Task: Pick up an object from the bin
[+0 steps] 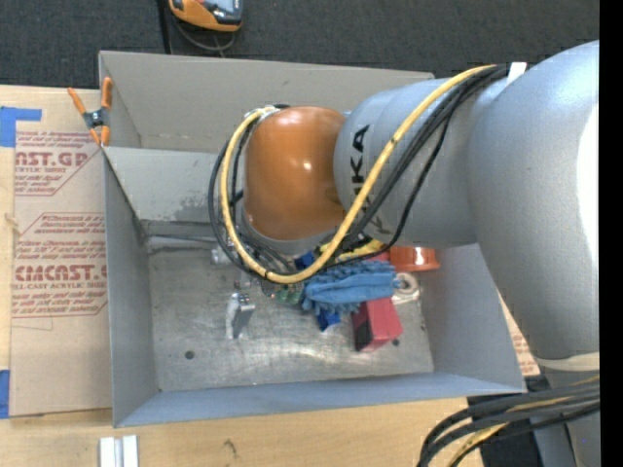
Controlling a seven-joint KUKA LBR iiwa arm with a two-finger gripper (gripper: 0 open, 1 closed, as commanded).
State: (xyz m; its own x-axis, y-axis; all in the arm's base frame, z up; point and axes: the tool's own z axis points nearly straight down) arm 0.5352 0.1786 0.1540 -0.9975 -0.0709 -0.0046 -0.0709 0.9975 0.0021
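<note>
My gripper [238, 315] shows below the orange cover, low over the bin floor left of the middle. To its right lies a crumpled blue cloth-like thing [350, 285], a short way off and apart from it. A small green piece [287, 296] sits at that blue thing's left edge, closest to the gripper. A red block with a black side [378, 324] lies just below and right of the blue thing. Nothing shows at the gripper itself.
An orange roll [415, 257] rests against the bin's right side, partly under the arm. A pale ring [406, 289] lies beside the blue thing. The arm and its orange cover hide the bin's middle and back.
</note>
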